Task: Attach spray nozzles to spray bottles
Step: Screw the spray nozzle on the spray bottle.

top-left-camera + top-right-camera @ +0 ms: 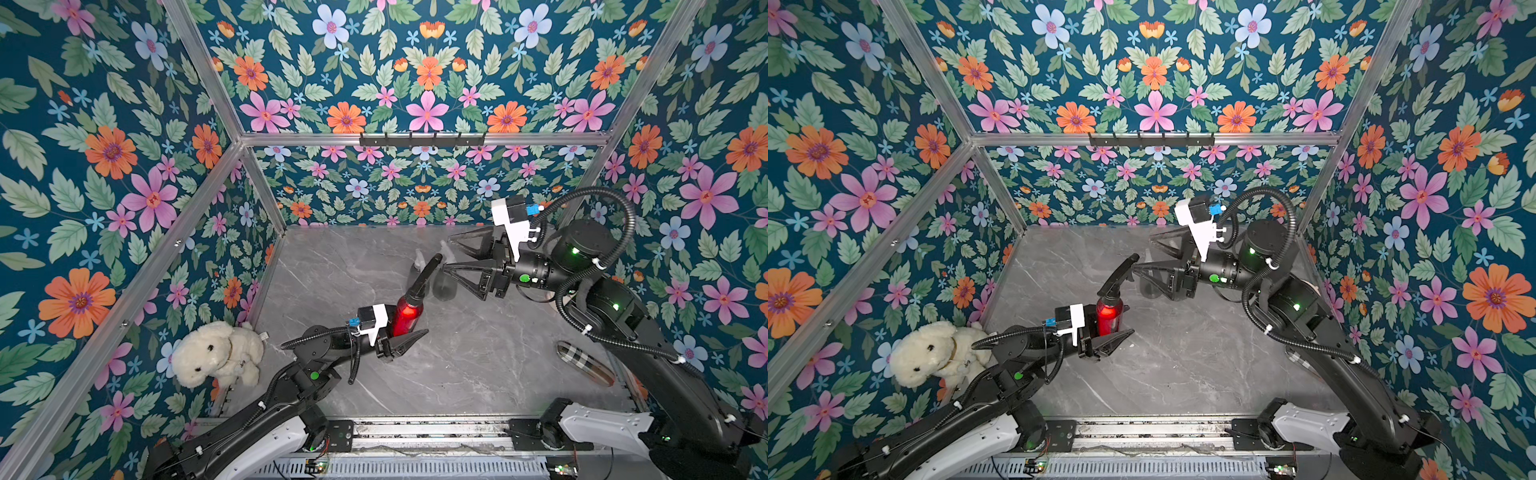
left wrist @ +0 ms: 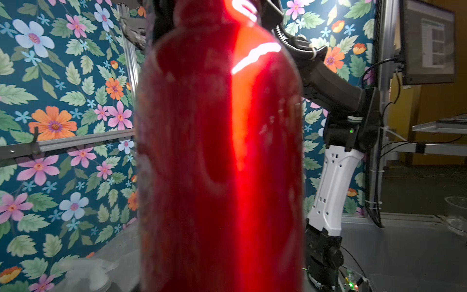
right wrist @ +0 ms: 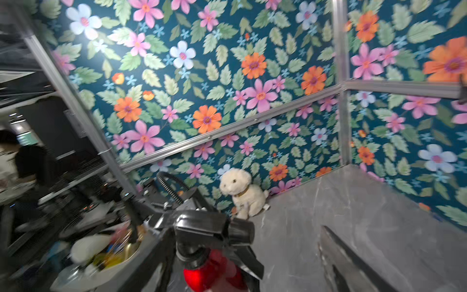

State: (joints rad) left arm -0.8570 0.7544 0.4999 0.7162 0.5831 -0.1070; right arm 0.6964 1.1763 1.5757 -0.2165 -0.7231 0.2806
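Left gripper: closed around the upright red bottle, mid-table | black nozzle: seated on its neck, long axis slanting toward the right gripper | right gripper: jaws spread wide, empty, just beyond the nozzle tip; nearer arm.

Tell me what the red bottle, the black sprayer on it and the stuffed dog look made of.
Red bottle: likely lacquered metal, though it could be glossy plastic; sharp, mirror-like highlights streak its side.
Black sprayer: moulded plastic, semi-gloss, with a soft sheen along its edges.
Stuffed dog: cream plush fabric, matte, with a fuzzy outline.
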